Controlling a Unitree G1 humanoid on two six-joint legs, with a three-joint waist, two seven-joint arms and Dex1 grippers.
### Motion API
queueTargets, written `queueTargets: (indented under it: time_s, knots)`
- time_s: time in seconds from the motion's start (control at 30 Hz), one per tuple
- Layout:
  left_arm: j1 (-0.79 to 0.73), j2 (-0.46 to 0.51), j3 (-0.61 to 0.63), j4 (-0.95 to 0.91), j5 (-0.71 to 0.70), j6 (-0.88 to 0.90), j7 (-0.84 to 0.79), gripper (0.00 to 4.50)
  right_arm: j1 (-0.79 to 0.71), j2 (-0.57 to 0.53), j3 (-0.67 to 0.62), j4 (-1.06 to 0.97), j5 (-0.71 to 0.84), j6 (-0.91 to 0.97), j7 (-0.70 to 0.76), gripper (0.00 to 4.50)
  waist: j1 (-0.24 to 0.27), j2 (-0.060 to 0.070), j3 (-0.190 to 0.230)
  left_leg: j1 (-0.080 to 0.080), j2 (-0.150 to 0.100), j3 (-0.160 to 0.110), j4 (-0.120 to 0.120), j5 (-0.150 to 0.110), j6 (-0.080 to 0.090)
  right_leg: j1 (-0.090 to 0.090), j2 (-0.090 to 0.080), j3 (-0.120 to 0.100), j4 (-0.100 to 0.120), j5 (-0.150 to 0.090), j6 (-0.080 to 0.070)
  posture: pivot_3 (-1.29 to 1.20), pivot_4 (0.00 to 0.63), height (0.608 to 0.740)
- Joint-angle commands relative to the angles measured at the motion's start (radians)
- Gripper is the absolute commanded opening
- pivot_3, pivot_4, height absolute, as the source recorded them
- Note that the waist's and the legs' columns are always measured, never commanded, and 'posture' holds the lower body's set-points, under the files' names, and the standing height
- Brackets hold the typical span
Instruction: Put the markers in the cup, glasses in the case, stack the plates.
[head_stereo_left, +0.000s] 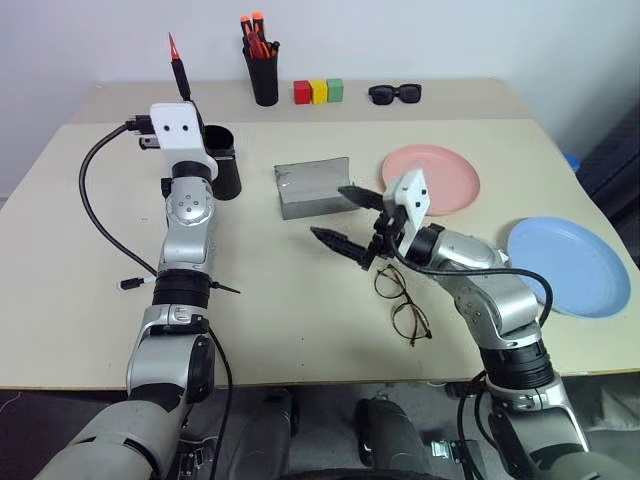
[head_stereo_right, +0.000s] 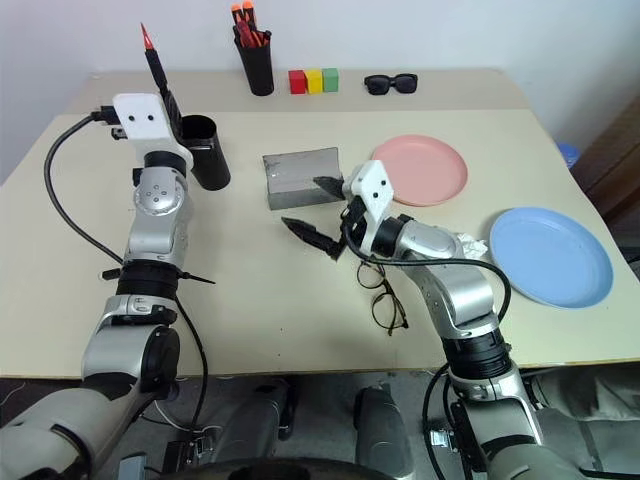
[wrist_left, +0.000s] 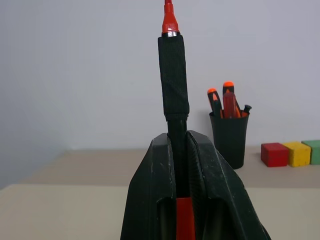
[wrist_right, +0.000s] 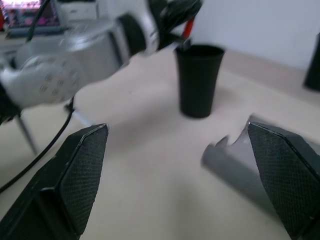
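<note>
My left gripper (wrist_left: 178, 140) is shut on a black marker (head_stereo_left: 180, 66) whose red tip points up; it hangs just left of the black cup (head_stereo_left: 224, 160). A second marker (head_stereo_left: 225, 289) lies on the table under my left forearm, partly hidden, with its white tip (head_stereo_left: 129, 284) showing. My right gripper (head_stereo_left: 341, 218) hovers open and empty between the open grey case (head_stereo_left: 312, 186) and the wire-rimmed glasses (head_stereo_left: 401, 300), which lie on the table near my right forearm. The pink plate (head_stereo_left: 446, 178) and the blue plate (head_stereo_left: 568, 266) sit apart at the right.
At the back stand a black pen pot (head_stereo_left: 263, 72) with orange-capped pens, three coloured blocks (head_stereo_left: 318, 92) and black sunglasses (head_stereo_left: 395, 93). A black cable (head_stereo_left: 92, 200) loops over the table left of my left arm. The table edge runs close to the right of the blue plate.
</note>
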Motion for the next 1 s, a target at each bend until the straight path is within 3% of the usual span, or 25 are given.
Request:
queueTargets:
  time_s: [0.03,0.77,0.97,1.0]
  knots:
    - [-0.006,0.005,-0.001,-0.014,0.013,-0.031,0.012,0.03,-0.024,0.017,-0.016,-0.019,0.006,-0.026,-0.017,4.5,-0.001,0.0,0.0,0.0,0.0,0.0,0.0,0.0,0.0,0.0,0.0,0.0,0.0,0.0,0.0,0.0,0.15,0.74]
    - [0.004,-0.01,0.005,0.001,0.011,0.0,0.057,0.03,-0.017,0.021,0.004,-0.025,0.007,-0.032,-0.006,4.5,-0.002,0.0,0.0,0.0,0.0,0.0,0.0,0.0,0.0,0.0,0.0,0.0,0.001,0.0,0.0,0.0,0.15,0.74]
    - [0.001,-0.003,-0.003,0.01,0.034,0.006,0.087,2.78,-0.019,0.019,0.005,-0.023,0.006,-0.031,-0.001,4.5,-0.002,0.0,0.0,0.0,0.0,0.0,0.0,0.0,0.0,0.0,0.0,0.0,0.001,0.0,0.0,0.0,0.15,0.74]
    - [0.0,-0.002,-0.003,0.012,0.035,0.002,0.089,2.78,-0.019,0.019,0.005,-0.023,0.006,-0.031,0.0,4.5,-0.002,0.0,0.0,0.0,0.0,0.0,0.0,0.0,0.0,0.0,0.0,0.0,0.001,0.0,0.0,0.0,0.15,0.74]
